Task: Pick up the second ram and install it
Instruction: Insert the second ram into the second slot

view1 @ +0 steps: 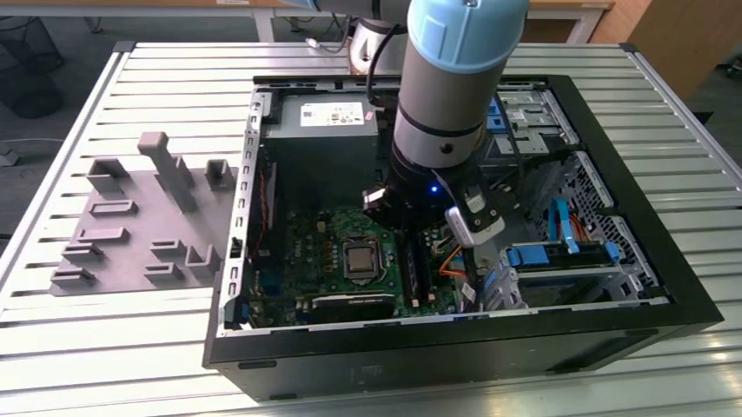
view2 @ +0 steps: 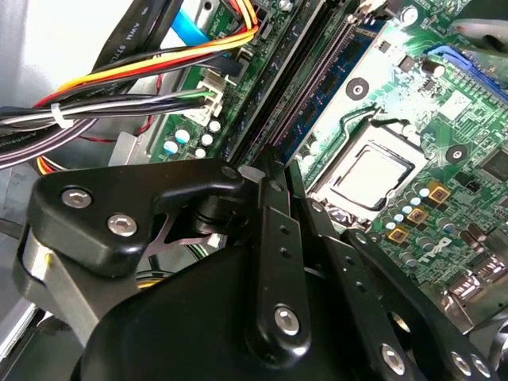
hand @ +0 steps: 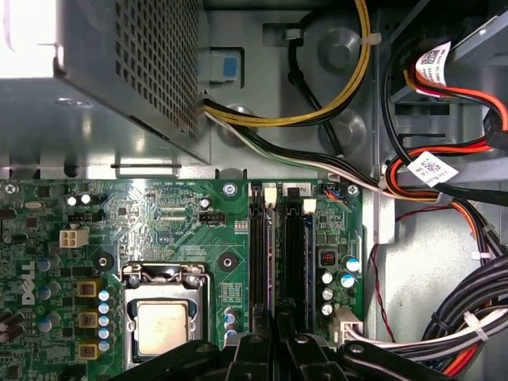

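Note:
My gripper (view1: 412, 230) is down inside the open computer case, over the memory slots on the exterior view's right of the green motherboard (view1: 336, 261). Its black fingers (hand: 262, 341) stand close together. The second ram (view2: 329, 75), a slim blue board seen edge-on, runs straight out from between them along a black slot (hand: 272, 262). The gripper (view2: 266, 171) looks shut on the stick's near end. How deep the stick sits in the slot is hidden by the fingers.
The CPU socket (hand: 163, 317) lies beside the slots. The grey power-supply box (view1: 319, 117) sits in the case's far left corner. Bundled cables (hand: 444, 182) crowd the other side of the slots, near the blue drive bay (view1: 557, 256). A grey holder tray (view1: 128, 226) stands outside the case.

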`<action>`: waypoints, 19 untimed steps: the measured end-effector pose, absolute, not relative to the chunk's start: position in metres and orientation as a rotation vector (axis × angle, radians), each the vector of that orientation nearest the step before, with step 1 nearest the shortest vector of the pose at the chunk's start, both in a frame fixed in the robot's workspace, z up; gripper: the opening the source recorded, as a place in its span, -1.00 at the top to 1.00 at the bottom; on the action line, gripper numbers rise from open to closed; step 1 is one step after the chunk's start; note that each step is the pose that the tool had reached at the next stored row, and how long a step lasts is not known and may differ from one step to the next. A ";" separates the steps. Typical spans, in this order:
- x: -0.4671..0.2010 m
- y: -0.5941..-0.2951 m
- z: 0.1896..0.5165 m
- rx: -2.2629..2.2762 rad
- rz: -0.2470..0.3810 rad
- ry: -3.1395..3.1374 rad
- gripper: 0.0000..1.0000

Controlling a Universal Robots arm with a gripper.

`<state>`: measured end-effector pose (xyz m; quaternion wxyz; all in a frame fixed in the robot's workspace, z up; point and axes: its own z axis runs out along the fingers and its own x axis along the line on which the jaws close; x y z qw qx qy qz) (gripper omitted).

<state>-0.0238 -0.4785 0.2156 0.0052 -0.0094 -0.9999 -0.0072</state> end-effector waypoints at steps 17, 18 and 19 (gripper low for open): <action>-0.024 -0.481 0.214 -0.029 -0.023 -3.128 0.72; -0.024 -0.481 0.214 -0.030 -0.023 -3.128 0.72; -0.024 -0.481 0.214 -0.030 -0.023 -3.128 0.72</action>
